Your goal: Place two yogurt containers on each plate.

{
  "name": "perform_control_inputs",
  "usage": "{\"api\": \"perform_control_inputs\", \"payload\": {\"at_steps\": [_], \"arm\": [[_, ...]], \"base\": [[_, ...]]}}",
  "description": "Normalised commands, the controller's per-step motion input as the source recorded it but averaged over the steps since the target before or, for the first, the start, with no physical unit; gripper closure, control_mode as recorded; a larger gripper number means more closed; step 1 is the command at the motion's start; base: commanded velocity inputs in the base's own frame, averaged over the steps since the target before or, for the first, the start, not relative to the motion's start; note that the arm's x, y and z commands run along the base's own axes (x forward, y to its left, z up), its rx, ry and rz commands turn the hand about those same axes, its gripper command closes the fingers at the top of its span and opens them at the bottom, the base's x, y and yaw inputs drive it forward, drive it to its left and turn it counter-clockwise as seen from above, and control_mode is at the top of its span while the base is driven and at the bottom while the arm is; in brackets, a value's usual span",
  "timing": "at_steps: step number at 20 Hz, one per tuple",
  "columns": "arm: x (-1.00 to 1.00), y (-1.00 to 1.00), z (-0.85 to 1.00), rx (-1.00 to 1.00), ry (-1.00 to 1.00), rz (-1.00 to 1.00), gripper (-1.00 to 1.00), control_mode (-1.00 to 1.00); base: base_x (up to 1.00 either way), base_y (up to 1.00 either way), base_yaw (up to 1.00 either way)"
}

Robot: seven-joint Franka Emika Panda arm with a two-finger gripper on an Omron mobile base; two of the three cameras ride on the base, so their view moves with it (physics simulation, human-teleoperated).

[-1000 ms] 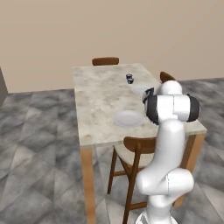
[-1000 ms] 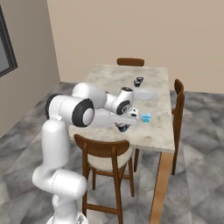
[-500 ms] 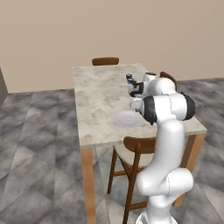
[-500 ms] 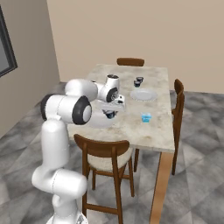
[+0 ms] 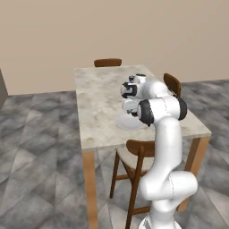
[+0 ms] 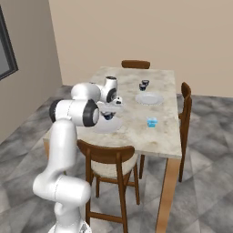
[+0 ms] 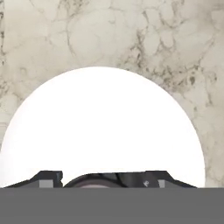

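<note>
Far plate, two cups nearby; chair below

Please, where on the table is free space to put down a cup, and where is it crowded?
Free: the near plate under the pincer, and the marble table between the blue-topped cup and the near edge. Crowded: the far plate with two dark cups behind it.

Showing: two plates, three yogurt cups, three chairs, one table.
</note>
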Motion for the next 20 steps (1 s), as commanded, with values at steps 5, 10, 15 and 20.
{"api": "perform_control_inputs", "payload": {"at_steps": [5, 10, 15, 20], "arm": [[0.12, 0.57, -0.11, 0.0, 0.01, 0.1, 1.0, -1.0], [0.0, 0.17, -0.24, 0.01, 0.08, 0.05, 1.0, -1.0], [0.0, 0.08, -0.5, 0.0, 0.17, 0.0, 1.0, -1.0], [0.08, 0.03, -0.28, 0.02, 0.05, 0.0, 1.0, -1.0]], "base": [[0.0, 0.0, 0.0], [0.0, 0.0, 0.0], [0.0, 0.0, 0.0], [0.0, 0.0, 0.0]]}}
